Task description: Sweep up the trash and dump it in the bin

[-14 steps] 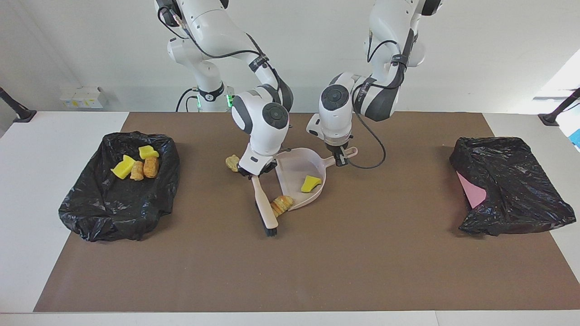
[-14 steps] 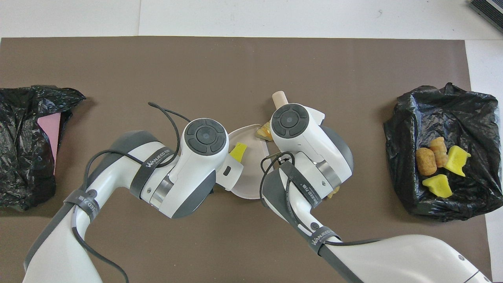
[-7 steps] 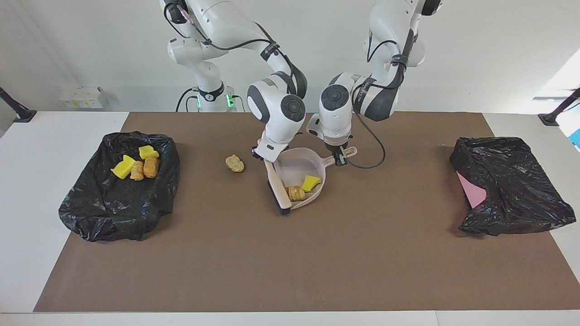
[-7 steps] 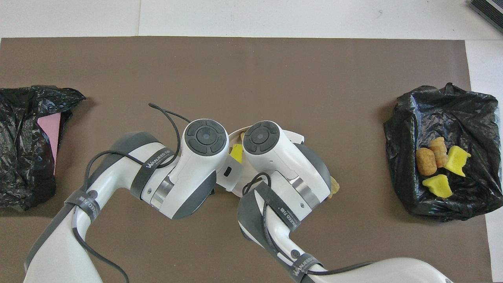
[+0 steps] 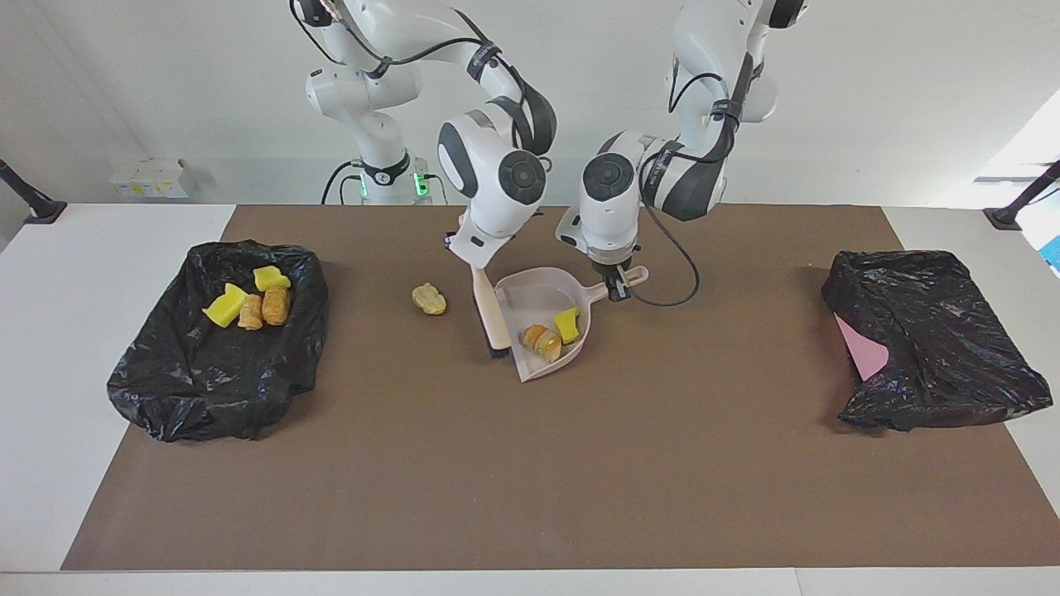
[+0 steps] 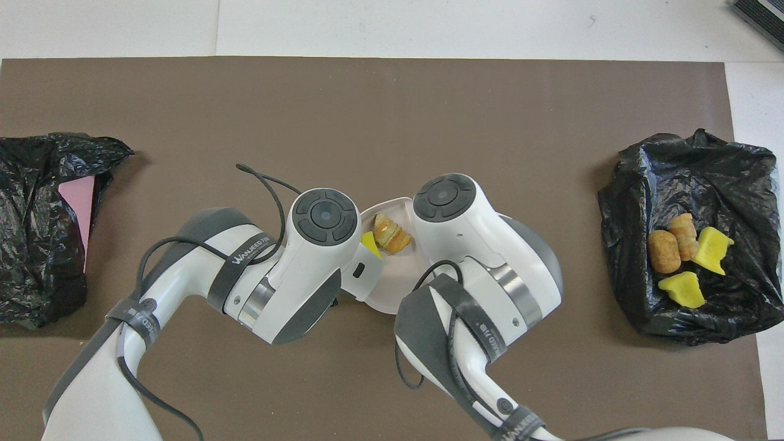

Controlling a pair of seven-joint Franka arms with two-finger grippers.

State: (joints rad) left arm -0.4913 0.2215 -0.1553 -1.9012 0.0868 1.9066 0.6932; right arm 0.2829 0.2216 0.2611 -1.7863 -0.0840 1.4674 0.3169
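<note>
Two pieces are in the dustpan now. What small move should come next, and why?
Probably the right gripper should carry the brush over to the loose tan lump and sweep it toward the dustpan, which the left gripper holds by its handle; that lump lies alone on the mat.

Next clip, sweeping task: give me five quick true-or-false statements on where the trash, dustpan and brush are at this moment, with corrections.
1. The dustpan holds two pieces of trash. True: a bread-like piece and a yellow chunk.
2. All trash is off the mat. False: one tan lump lies on the mat, beside the brush, toward the right arm's end.
3. The left gripper is shut on the dustpan's handle. True.
4. The bin at the right arm's end is empty. False: four pieces lie in it.
5. The right gripper holds the dustpan. False: it is shut on the brush.
</note>
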